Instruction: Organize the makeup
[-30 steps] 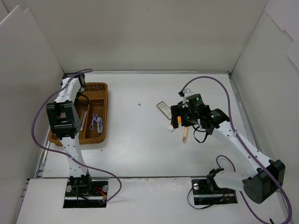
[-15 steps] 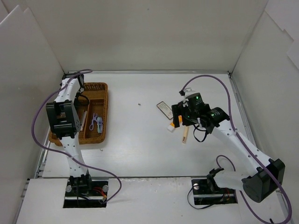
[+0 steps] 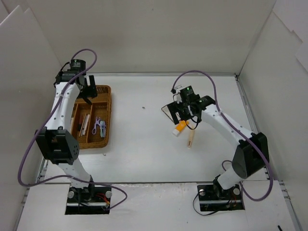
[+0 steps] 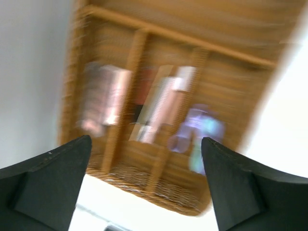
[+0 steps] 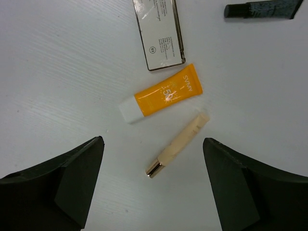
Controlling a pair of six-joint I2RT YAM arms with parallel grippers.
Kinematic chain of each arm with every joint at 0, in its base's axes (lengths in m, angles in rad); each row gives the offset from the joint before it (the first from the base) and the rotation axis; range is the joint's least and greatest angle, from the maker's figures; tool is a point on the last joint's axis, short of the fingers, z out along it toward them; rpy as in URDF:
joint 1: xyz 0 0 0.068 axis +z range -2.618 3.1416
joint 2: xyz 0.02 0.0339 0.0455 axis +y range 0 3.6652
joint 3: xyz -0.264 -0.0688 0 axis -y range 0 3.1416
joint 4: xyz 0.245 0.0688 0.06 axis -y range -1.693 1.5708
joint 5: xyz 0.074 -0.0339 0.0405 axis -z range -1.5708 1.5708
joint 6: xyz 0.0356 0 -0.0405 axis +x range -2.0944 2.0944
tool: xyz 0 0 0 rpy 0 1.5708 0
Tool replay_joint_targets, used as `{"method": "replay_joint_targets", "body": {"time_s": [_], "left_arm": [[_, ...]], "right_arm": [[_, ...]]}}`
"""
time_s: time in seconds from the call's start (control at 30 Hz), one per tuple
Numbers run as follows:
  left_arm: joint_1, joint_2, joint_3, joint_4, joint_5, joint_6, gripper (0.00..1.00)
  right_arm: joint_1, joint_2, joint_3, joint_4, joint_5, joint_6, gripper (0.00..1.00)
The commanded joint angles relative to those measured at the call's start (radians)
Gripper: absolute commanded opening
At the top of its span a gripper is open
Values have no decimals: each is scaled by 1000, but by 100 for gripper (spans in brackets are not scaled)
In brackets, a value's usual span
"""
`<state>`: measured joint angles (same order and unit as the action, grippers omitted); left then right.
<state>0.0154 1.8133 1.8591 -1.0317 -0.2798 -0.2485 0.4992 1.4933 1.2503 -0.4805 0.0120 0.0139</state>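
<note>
Orange tube point(image 5: 161, 98) flat on worktop point(image 5: 57, 72), right of centre. Flat rectangular case point(image 5: 159, 32) just above, beige stick point(image 5: 179, 143) just below. My right end effector point(image 5: 152, 140) over them, fingers wide, empty. My left end effector point(image 4: 147, 140) wide too, over wicker tray point(image 4: 144, 190); purple curler point(image 4: 197, 134) inside, blurred.

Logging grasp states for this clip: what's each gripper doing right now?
Left gripper: open, empty, near the wicker tray.
Right gripper: open, empty, above the orange tube.

The left arm reaches far forward, its left gripper point(image 4: 146, 140) seemingly spread wide though blurred, while the right gripper point(image 5: 153, 140) points downward, fingers parted.
</note>
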Motion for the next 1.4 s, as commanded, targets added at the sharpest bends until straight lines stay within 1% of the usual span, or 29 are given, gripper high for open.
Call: {"method": "replay_joint_targets", "body": {"time_s": [0.0,0.03,0.17,0.23,0.37,0.63,0.8,0.9,0.97,1.0,1.03,1.07,1.1,1.13,1.2,1.23,1.33,1.37], "left_arm": [[-44,-175,-76,119,267,-63,96],[-54,-195,-99,130,333,-77,98],[-88,-308,-211,177,467,-106,99],[-115,-342,-242,186,491,-112,99],[-134,-419,-313,199,514,-113,100],[-134,-462,-374,197,516,-104,99],[-143,-479,-399,209,530,-106,99],[-143,-483,-396,205,527,-104,99],[-143,-483,-396,206,525,-104,99],[-143,-483,-397,208,530,-106,99],[-143,-483,-397,208,533,-106,100],[-143,-483,-399,213,539,-109,99],[-143,-483,-400,214,550,-116,99],[-143,-483,-402,219,557,-121,99],[-143,-485,-409,236,583,-133,100],[-143,-488,-416,242,594,-153,99],[-143,-500,-429,288,645,-192,99],[-152,-509,-446,324,657,-227,98]], "right_arm": [[-56,106,63,40,-110,-103,81],[-54,131,84,46,-139,-124,82],[-86,275,164,59,-176,-175,84],[-100,321,193,62,-194,-184,84],[-120,447,264,62,-225,-196,86],[-119,585,348,59,-201,-173,88],[-120,654,411,19,-193,-169,86],[-122,674,426,-3,-188,-161,82],[-120,693,435,-27,-188,-154,75],[-119,699,445,-35,-184,-150,69],[-117,711,448,-49,-185,-149,57],[-117,714,452,-56,-185,-147,50],[-113,717,452,-66,-179,-146,34],[-108,716,452,-66,-176,-147,27],[-105,702,442,-64,-184,-144,16],[-100,682,440,-61,-191,-141,9],[-90,619,437,-50,-218,-129,4],[-67,595,436,-44,-216,-121,4]]}}
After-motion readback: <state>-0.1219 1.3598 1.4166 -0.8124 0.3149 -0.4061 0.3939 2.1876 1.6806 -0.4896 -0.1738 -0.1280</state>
